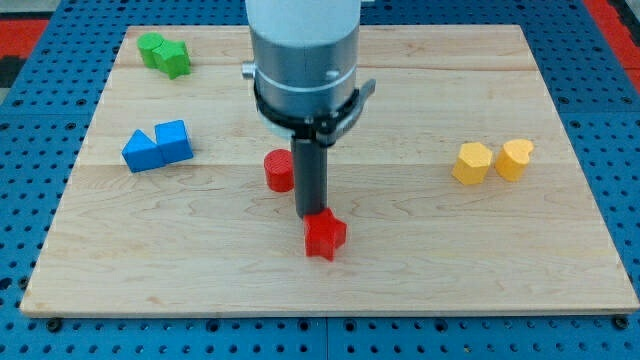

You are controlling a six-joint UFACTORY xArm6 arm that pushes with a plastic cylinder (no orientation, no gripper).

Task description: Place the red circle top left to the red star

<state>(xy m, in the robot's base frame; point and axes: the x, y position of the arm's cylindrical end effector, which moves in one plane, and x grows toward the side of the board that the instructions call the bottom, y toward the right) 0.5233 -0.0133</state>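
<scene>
The red circle (279, 170), a short red cylinder, sits near the board's middle. The red star (325, 235) lies below and to the right of it. My tip (310, 214) stands between them, just right of the circle and at the star's upper left edge; whether it touches either I cannot tell. The rod hides part of the gap between the two red blocks.
Two green blocks (164, 54) sit at the view's top left. Two blue blocks (157, 146) lie at the left. Two yellow blocks (491, 160) lie at the right. The wooden board (420, 270) rests on a blue pegboard. The arm's white body (303, 50) covers the top middle.
</scene>
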